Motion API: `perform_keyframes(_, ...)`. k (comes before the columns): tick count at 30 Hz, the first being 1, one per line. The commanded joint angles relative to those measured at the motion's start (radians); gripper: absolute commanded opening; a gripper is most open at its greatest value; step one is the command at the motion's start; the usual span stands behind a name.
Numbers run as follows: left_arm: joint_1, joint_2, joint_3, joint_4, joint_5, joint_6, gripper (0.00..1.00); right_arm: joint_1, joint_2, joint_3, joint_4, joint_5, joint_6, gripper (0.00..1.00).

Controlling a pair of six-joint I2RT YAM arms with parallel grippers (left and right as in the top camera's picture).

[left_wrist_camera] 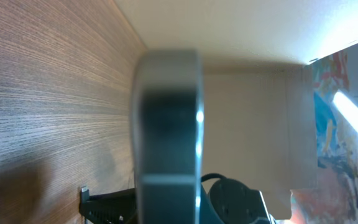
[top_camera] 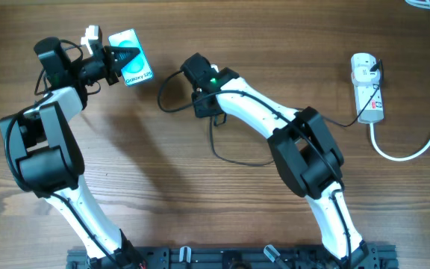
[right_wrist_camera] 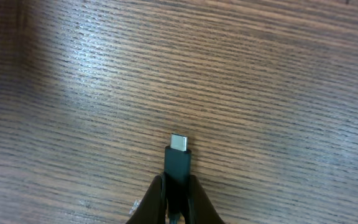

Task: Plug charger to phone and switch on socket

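Observation:
The phone (top_camera: 131, 66), turquoise-screened with white edges, is held at the far left in my left gripper (top_camera: 118, 60), which is shut on it and lifts it off the table. In the left wrist view the phone's dark edge (left_wrist_camera: 166, 130) fills the middle, blurred. My right gripper (top_camera: 192, 71) is shut on the charger's black plug (right_wrist_camera: 178, 163), its metal tip pointing out over the wood. The thin black cable (top_camera: 230, 153) loops under the right arm toward the white socket (top_camera: 367, 88) at the far right, with its red-marked switch.
A thick white cord (top_camera: 413, 153) curves from the socket along the right edge. The right gripper shows in the left wrist view (left_wrist_camera: 235, 199) beyond the phone. Wooden tabletop lies between the arms.

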Motion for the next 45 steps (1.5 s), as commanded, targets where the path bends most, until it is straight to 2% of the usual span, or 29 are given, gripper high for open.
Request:
perform_keyframes(1,0.002,-0.002,0.018,0.006,0.036,-0.002,0.04,-0.054,0.141,-0.073,-0.027,-0.193,0.027,0.05)
perform_keyframes(2,0.002,-0.002,0.018,0.006,0.046,-0.002,0.04,-0.074,0.14,-0.073,-0.009,-0.325,0.008,0.04)
perform_keyframes(6,0.002,-0.002,0.018,0.006,0.056,-0.004,0.04,-0.116,0.124,-0.073,0.031,-0.612,-0.065,0.05)
perform_keyframes(9,0.001,-0.002,0.018,0.006,0.069,-0.021,0.04,-0.154,0.081,-0.073,0.053,-0.852,-0.172,0.05)
perform_keyframes(16,-0.019,-0.002,0.018,0.006,0.103,-0.028,0.04,-0.202,0.001,-0.073,0.05,-1.131,-0.331,0.05)
perform_keyframes(18,-0.038,-0.002,0.018,0.007,0.118,-0.028,0.04,-0.211,-0.005,-0.074,0.016,-1.24,-0.416,0.05)
perform_keyframes(24,-0.098,-0.002,0.018,0.007,0.148,-0.028,0.04,-0.234,-0.005,-0.076,-0.161,-1.415,-0.662,0.05)
perform_keyframes(31,-0.201,-0.003,0.018,0.006,0.151,-0.039,0.04,-0.309,-0.005,-0.076,-0.471,-1.556,-1.061,0.05)
perform_keyframes(39,-0.294,-0.003,0.018,0.007,0.079,-0.087,0.04,-0.429,-0.005,-0.076,-0.801,-1.583,-1.411,0.05)
perform_keyframes(41,-0.322,-0.003,0.018,0.007,0.061,-0.108,0.04,-0.456,-0.005,-0.08,-0.855,-1.586,-1.467,0.05)
perform_keyframes(45,-0.378,-0.009,0.018,0.007,-0.003,-0.115,0.04,-0.484,-0.005,-0.124,-0.854,-1.586,-1.46,0.05)
